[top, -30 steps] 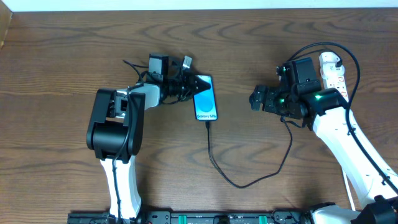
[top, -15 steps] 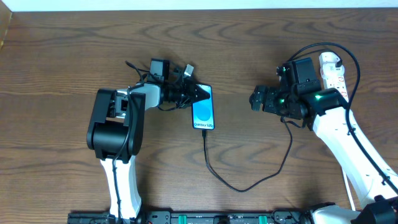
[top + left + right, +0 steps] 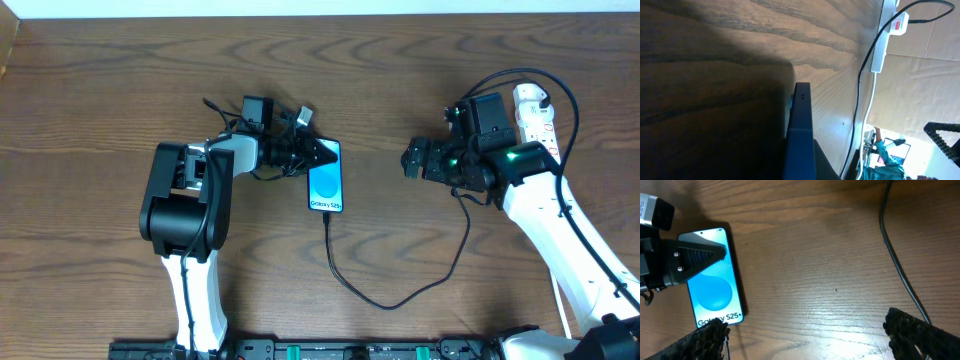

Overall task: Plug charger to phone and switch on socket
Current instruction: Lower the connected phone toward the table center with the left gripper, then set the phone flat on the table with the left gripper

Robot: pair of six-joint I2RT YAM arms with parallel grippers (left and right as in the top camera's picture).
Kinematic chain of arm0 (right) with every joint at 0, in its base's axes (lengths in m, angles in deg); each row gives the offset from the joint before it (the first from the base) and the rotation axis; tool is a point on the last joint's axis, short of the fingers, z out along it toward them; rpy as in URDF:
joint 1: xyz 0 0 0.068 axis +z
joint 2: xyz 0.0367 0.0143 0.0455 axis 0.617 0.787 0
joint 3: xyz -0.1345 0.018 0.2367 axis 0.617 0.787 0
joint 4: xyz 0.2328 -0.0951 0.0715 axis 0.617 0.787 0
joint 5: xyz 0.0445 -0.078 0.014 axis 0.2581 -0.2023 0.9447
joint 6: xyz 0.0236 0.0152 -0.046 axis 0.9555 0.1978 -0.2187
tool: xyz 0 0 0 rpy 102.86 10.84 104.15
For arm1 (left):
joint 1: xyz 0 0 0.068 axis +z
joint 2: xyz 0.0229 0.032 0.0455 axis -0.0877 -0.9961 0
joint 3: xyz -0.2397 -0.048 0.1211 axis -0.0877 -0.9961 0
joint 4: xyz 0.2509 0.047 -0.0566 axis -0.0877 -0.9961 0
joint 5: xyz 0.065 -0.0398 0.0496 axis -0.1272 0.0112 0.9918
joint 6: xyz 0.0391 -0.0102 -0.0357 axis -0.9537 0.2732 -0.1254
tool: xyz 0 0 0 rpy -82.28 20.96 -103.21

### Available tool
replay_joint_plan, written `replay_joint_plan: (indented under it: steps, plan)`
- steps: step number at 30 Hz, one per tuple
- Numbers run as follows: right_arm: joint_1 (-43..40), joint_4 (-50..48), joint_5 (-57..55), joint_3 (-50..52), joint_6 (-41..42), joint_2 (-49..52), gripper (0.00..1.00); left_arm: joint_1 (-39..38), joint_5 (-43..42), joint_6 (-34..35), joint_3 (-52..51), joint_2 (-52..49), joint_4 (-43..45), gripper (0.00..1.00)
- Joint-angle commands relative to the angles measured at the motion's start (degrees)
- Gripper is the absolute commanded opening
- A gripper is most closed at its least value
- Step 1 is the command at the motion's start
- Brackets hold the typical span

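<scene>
The phone [image 3: 328, 188] lies on the table with its blue screen up; it also shows in the right wrist view [image 3: 715, 290] and edge-on in the left wrist view [image 3: 800, 130]. My left gripper [image 3: 318, 151] is shut on the phone's far end. The black charger cable [image 3: 385, 302] meets the phone's near edge, loops across the table and runs up under my right arm; it also shows in the right wrist view [image 3: 900, 270]. My right gripper [image 3: 412, 160] is open and empty, right of the phone [image 3: 807, 335]. The white socket strip [image 3: 530, 112] lies at the far right.
In the left wrist view the socket strip [image 3: 885, 40] shows a red switch mark, with a white cord and a black cable beside it. A black cable arcs round the strip at the back right [image 3: 560, 90]. The table's far edge runs along the top.
My left gripper has drawn the phone a little toward the front and left, with the cable end following it. The right arm has not moved.
</scene>
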Motion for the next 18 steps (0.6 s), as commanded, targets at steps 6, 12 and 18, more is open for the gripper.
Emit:
replay_joint_plan:
  steps: [6,12,18]
  plan:
    - [0.0,0.0,-0.8,-0.3,-0.6,-0.6,0.99,-0.3,0.3,-1.5,0.4,0.2,-1.5,0.07]
    - [0.1,0.0,-0.8,-0.3,-0.6,-0.6,0.99,-3.1,2.1,-2.1,0.4,0.2,-1.5,0.07]
    - [0.1,0.5,-0.8,-0.3,-0.6,-0.6,0.99,-3.2,3.1,-2.1,0.4,0.2,-1.5,0.07]
